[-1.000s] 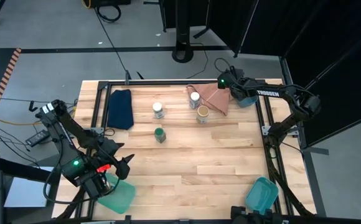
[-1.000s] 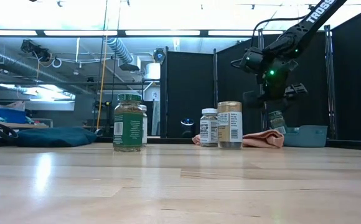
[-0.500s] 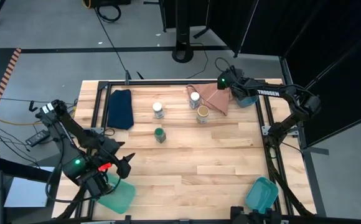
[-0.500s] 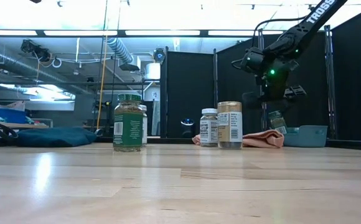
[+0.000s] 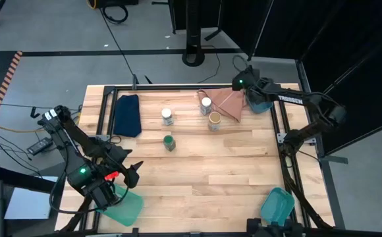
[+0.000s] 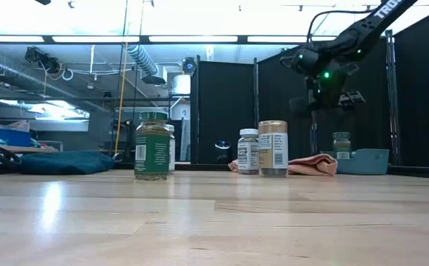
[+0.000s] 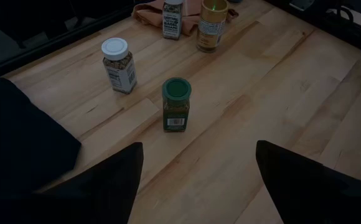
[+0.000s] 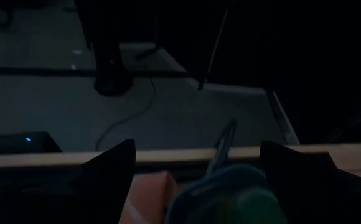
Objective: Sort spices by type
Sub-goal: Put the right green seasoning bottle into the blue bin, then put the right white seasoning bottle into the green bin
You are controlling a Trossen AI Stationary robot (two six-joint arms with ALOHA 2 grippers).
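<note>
Down at the near left corner the left gripper (image 5: pixel 130 172) waits above the bare wood beside a teal bin (image 5: pixel 126 207), its fingers spread wide with nothing between them. Further in, the green-lidded spice jar (image 5: pixel 169 142) stands alone and upright, and beyond it the white-lidded spice jar (image 5: pixel 168 116) stands near the dark blue folded cloth (image 5: pixel 128 114). To the right, the tan-lidded spice jar (image 5: pixel 214 120) and a second white-lidded jar (image 5: pixel 206 105) stand close together at the edge of the pink cloth (image 5: pixel 227 101). At the far right corner the right gripper (image 6: pixel 325 99) hangs raised over the far teal bin (image 5: pixel 259 101), fingers spread and empty, and a green-lidded jar (image 6: pixel 341 141) stands upright in that bin.
</note>
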